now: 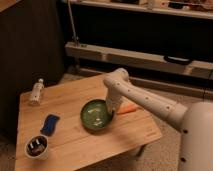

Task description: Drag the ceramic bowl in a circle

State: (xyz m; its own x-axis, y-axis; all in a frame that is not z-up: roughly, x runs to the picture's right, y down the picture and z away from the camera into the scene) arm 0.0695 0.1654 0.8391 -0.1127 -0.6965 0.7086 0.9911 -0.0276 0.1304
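A green ceramic bowl (pixel 96 116) sits near the middle of the wooden table (pixel 70 145), toward its right side. My white arm reaches in from the right and bends down over the bowl. My gripper (pixel 112 111) is at the bowl's right rim, touching or just inside it. An orange carrot-like object (pixel 129 108) lies on the table just right of the bowl, partly behind my arm.
A small white bottle (pixel 37 92) stands at the table's back left corner. A blue sponge (pixel 50 124) lies left of the bowl. A white cup (pixel 37 146) with dark contents sits at the front left. Metal shelving (pixel 140 55) runs behind the table.
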